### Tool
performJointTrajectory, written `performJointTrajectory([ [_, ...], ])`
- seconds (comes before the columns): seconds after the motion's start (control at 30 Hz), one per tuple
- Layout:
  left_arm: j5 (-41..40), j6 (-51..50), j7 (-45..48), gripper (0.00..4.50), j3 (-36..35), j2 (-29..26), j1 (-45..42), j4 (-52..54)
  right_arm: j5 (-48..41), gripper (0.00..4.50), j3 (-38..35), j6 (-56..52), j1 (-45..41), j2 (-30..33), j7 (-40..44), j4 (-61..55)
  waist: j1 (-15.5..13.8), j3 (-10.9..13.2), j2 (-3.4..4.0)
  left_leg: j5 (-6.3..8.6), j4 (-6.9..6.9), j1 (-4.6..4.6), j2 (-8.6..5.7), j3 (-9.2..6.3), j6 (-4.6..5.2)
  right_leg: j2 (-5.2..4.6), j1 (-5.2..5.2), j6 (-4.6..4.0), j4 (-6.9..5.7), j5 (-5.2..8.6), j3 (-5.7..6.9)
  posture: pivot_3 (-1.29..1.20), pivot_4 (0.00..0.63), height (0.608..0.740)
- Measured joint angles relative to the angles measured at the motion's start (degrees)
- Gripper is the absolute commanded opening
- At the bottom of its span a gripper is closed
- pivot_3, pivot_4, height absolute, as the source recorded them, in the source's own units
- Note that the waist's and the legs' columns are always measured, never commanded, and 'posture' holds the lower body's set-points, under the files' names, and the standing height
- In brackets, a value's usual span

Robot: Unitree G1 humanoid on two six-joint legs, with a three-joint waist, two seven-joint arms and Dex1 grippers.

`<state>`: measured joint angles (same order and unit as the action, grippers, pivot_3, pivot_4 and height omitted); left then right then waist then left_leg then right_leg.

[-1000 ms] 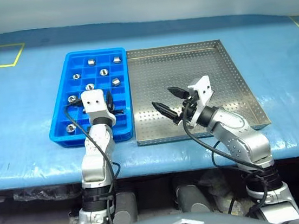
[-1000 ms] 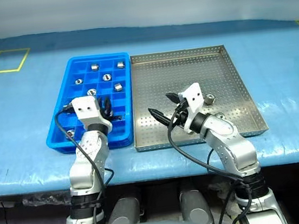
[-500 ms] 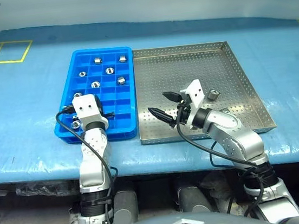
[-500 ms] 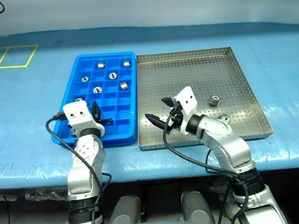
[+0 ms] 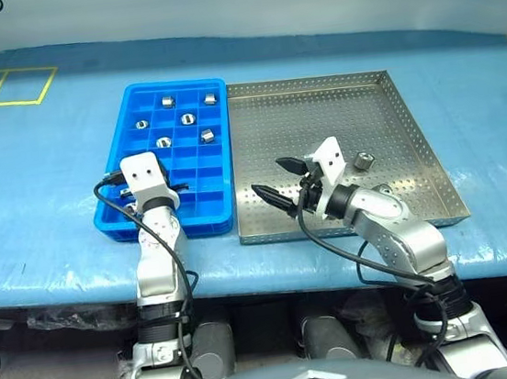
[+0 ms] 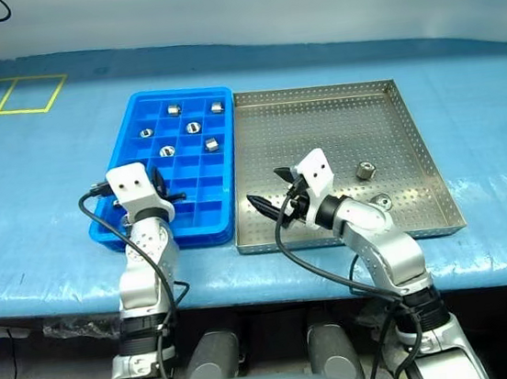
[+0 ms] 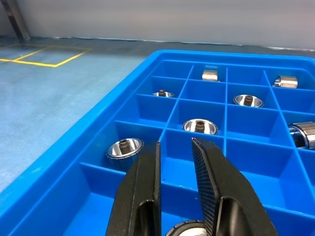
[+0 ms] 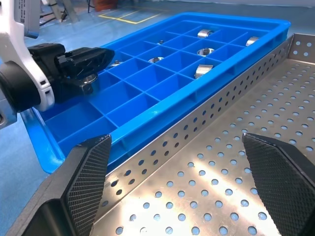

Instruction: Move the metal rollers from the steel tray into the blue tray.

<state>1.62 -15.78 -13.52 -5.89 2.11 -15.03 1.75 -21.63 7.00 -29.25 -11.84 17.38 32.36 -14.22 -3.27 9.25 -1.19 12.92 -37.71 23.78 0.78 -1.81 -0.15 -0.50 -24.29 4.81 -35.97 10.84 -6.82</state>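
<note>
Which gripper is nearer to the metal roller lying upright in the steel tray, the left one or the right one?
Right. The right gripper hovers over the steel tray, beside that roller; the left gripper is over the blue tray, farther away.

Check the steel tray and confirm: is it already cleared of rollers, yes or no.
No: two metal rollers lie on the steel tray, beside the open right gripper.

The steel tray (image 6: 327,106) lies on the surface (image 6: 30,180). The blue tray (image 6: 222,161) lies touching its left side, several metal rollers (image 6: 192,128) sitting in separate compartments. Two rollers (image 6: 365,171) rest in the steel tray's near right part.
</note>
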Motion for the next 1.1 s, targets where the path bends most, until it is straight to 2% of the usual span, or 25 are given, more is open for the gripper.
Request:
performJointTrajectory([
  [0.57, 0.43, 0.03, -1.22, 0.68, -1.92, -0.03, -1.05, -1.73, 0.78, 4.50, 0.43, -0.11, 0.00, 0.18, 0.02, -0.07, -0.32, 0.00, 0.00, 0.00, -0.01, 0.00, -0.01, 0.00, 0.00, -0.01, 0.01, 0.01, 0.01, 0.00, 0.00, 0.23, 0.150, 0.740],
  [0.83, 0.18, 0.03, 0.81, 3.31, -1.29, -0.28, -1.23, -2.37, 0.98, 4.50, 0.46, -0.11, 0.07, 0.16, -0.15, -0.07, -0.31, 0.00, -0.01, 0.00, -0.01, 0.00, -0.01, 0.00, 0.00, -0.01, 0.01, 0.01, 0.01, 0.00, 0.00, 0.22, 0.150, 0.740],
  [1.1, 0.58, 3.51, 6.10, 3.31, 4.41, -0.55, -1.25, 0.10, 1.02, 4.50, 0.45, -0.11, 0.64, 0.15, -0.31, -0.11, -0.32, 0.00, -0.01, 0.00, -0.01, 0.02, -0.01, 0.01, 0.00, -0.01, 0.00, 0.00, 0.03, 0.00, -0.01, 0.22, 0.150, 0.740],
])
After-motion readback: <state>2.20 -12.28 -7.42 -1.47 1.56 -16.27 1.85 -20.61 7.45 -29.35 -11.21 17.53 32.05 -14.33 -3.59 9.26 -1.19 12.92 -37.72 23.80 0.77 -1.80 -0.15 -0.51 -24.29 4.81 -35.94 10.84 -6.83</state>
